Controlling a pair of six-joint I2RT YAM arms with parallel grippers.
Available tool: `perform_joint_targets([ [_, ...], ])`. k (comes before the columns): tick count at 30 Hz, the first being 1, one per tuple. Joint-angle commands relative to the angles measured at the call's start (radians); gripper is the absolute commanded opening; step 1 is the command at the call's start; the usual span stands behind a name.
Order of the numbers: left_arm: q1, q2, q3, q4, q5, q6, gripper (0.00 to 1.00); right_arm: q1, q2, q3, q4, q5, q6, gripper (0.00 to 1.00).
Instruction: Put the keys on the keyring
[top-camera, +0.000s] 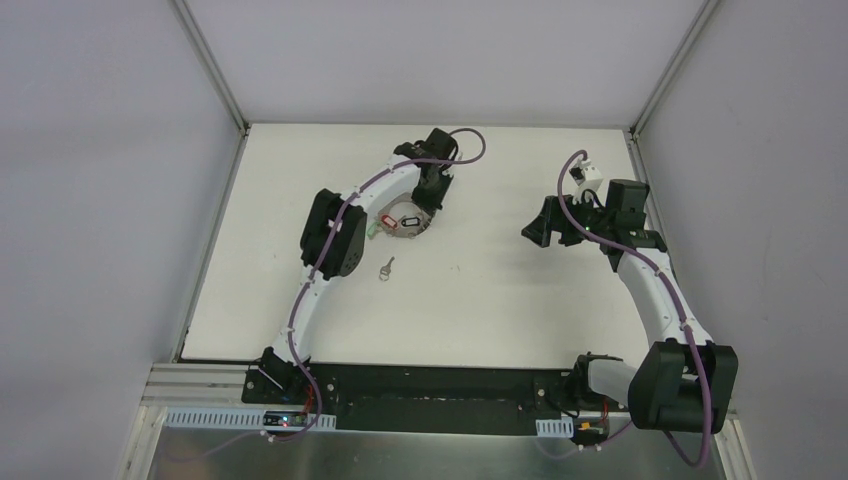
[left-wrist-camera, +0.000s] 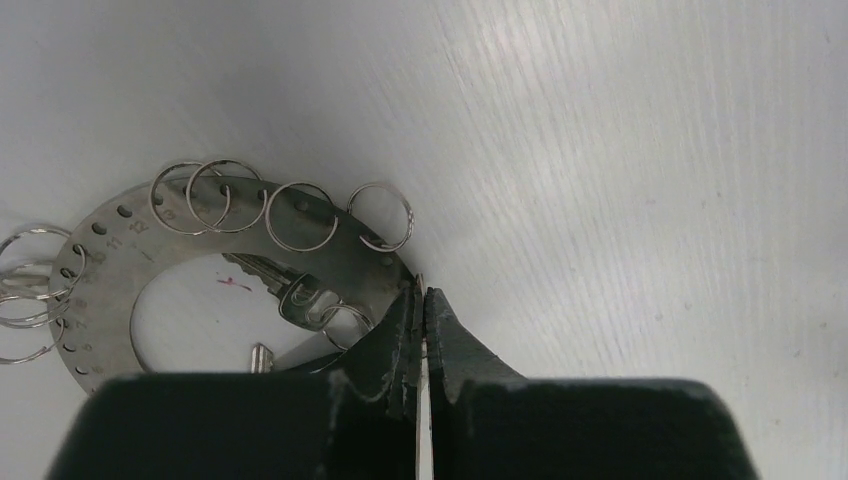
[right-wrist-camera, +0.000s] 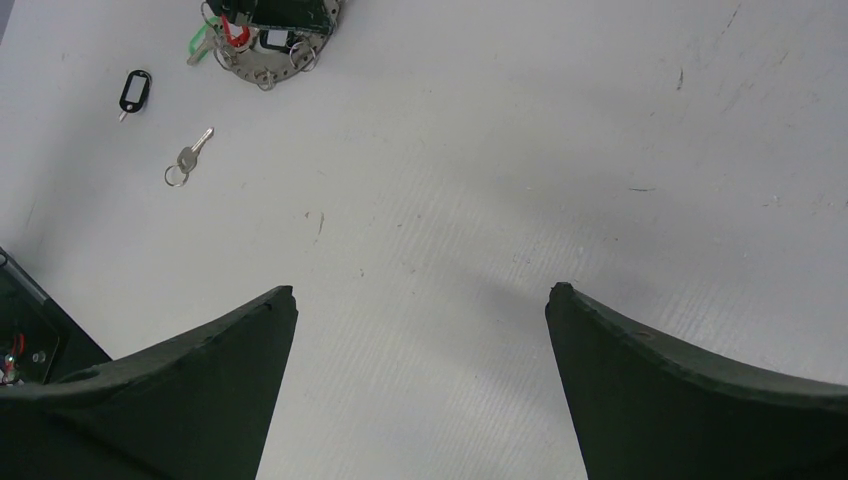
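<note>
While my left gripper (left-wrist-camera: 421, 292) is clenched tight at the rim of the keyring (left-wrist-camera: 110, 290), upper centre of the overhead frame, I cannot tell whether it pinches anything. My right gripper (right-wrist-camera: 420, 290) hangs spread wide at right, holding nothing. One loose key (top-camera: 386, 267) lies just below the keyring, apart from it.

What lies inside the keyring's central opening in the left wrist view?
A silver key with a small ring lies on the table; the left gripper covers the near part.
</note>
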Motion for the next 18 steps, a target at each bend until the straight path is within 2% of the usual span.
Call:
perform_joint_targets([
  [1, 0.006, -0.139, -0.063, 0.000, 0.093, 0.074, 0.00, -0.009, -0.020, 0.001, 0.017, -0.042, -0.003, 1.00],
  [12, 0.004, -0.385, -0.114, -0.050, 0.370, 0.184, 0.00, -0.006, -0.036, -0.002, 0.028, -0.141, 0.014, 1.00],
  [18, 0.004, -0.495, -0.130, -0.124, 0.495, 0.223, 0.00, 0.037, -0.021, 0.074, -0.023, -0.193, -0.015, 1.00],
])
